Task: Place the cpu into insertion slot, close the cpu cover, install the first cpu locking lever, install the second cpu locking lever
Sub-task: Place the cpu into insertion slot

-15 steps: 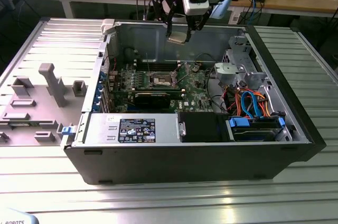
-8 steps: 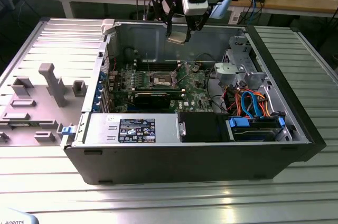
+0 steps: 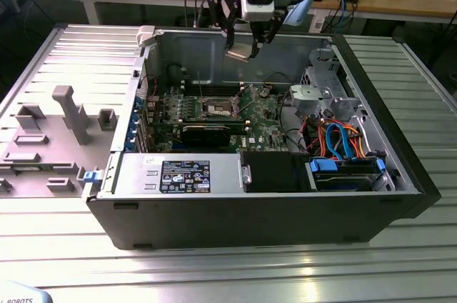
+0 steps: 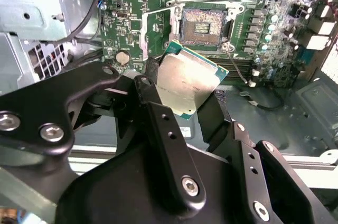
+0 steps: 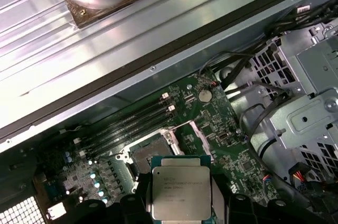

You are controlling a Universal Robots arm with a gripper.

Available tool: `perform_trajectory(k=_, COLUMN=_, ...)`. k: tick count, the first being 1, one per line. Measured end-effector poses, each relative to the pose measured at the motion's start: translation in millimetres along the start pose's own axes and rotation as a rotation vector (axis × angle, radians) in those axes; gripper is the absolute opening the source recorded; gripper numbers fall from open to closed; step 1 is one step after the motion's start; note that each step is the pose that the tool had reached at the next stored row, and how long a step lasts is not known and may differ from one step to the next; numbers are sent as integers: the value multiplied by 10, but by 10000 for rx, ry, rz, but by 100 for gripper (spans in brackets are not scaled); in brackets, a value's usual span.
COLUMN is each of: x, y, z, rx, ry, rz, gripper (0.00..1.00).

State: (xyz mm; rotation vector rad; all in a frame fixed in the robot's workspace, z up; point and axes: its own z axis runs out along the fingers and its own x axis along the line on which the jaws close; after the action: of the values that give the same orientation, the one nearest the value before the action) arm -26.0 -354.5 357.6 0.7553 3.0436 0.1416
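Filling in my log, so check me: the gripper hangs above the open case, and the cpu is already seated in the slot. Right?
Not quite. The gripper does hang above the open case, but the cpu is not seated: the gripper grips it, apart from the slot, whose pins lie bare, as the second wrist view shows.

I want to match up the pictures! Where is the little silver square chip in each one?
Exterior view: the small flat silvery square chip is held in the air, above the square silver-rimmed socket.
Second wrist view: chip between black fingers, next to the socket.
First wrist view: chip beside the socket.
Shared landmark: that socket on the green board.
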Motion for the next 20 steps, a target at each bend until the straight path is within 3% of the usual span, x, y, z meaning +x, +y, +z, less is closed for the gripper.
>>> perform_trajectory(k=16, x=0, y=0, z=0, rx=1, ry=-2, rz=28, gripper=54)
perform_trajectory(k=20, x=1, y=0, z=2, rx=-9, ry=-38, rz=425, gripper=54)
